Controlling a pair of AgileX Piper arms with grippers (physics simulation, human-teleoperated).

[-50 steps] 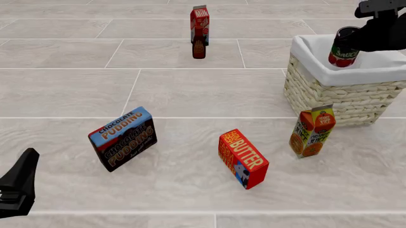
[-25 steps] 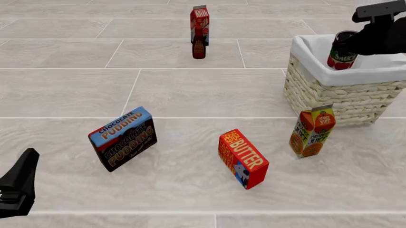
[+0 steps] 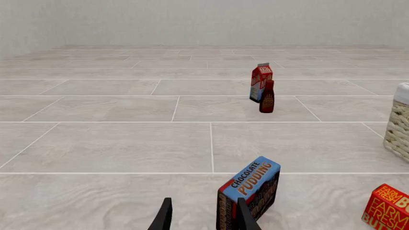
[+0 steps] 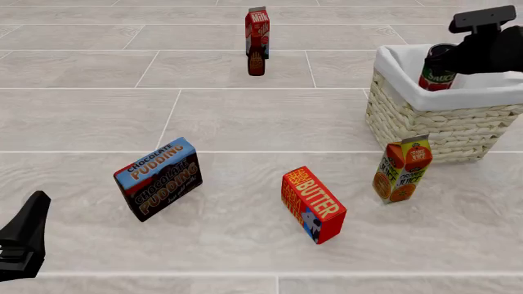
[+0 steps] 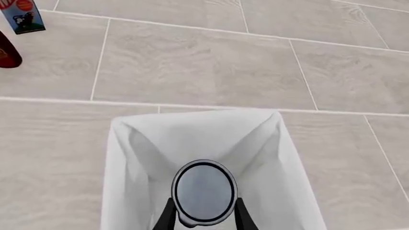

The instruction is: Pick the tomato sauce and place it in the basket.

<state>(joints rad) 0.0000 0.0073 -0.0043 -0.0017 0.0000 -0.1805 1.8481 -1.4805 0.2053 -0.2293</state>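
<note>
The tomato sauce can (image 4: 438,68) has a dark top, a green band and red below. My right gripper (image 4: 447,61) is shut on it and holds it inside the mouth of the wicker basket (image 4: 425,122), low among the white liner. In the right wrist view the can's dark round top (image 5: 204,191) sits between my fingers (image 5: 167,215) above the white liner (image 5: 137,158). My left gripper (image 4: 24,236) rests at the front left, open and empty; its fingertips (image 3: 164,218) show in the left wrist view.
A chocolate pudding box (image 4: 158,178) and a butter box (image 4: 312,204) stand in the middle. An orange juice carton (image 4: 401,168) stands against the basket's front. A milk carton (image 4: 257,29) and a small dark red bottle (image 4: 256,63) stand at the back.
My right gripper has lowered the can deeper into the basket and shifted slightly left. The left arm has not moved.
</note>
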